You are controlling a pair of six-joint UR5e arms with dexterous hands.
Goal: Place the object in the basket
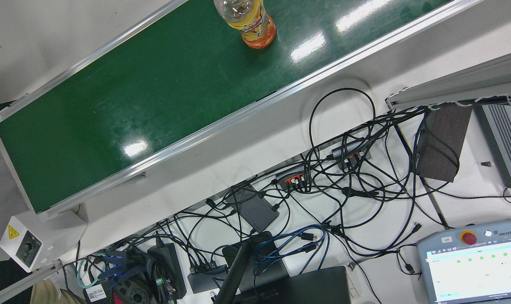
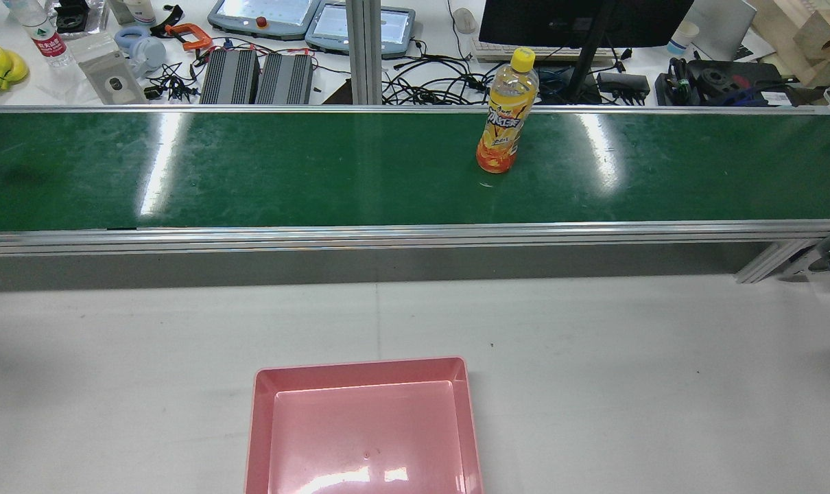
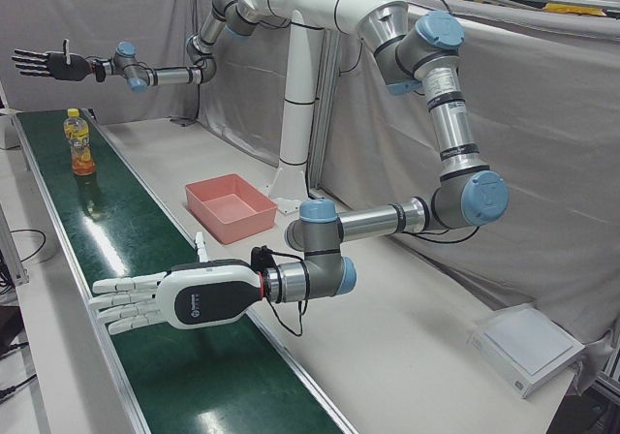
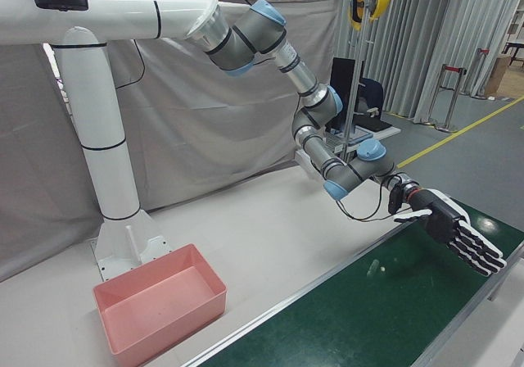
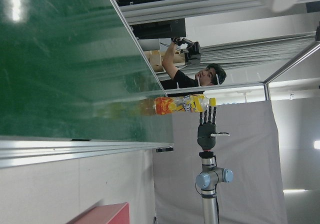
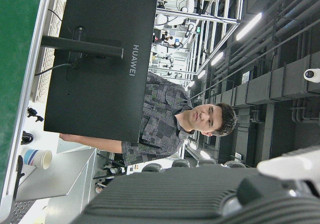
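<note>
1. A clear plastic bottle of orange drink with a yellow cap (image 2: 505,113) stands upright on the green conveyor belt (image 2: 319,171), nearer the belt's far rail in the rear view, right of centre.
2. The shallow pink rectangular plastic basket (image 2: 363,425) sits on the white surface (image 2: 627,370) on the robot's side of the belt, with nothing in it.
3. The white-backed hand (image 3: 184,298) in the foreground of the left-front view hovers over the belt, fingers spread and straight, holding nothing; it is well apart from the bottle.
4. The black hand (image 3: 44,64) is stretched flat above the belt, fingers apart, also holding nothing.
</note>
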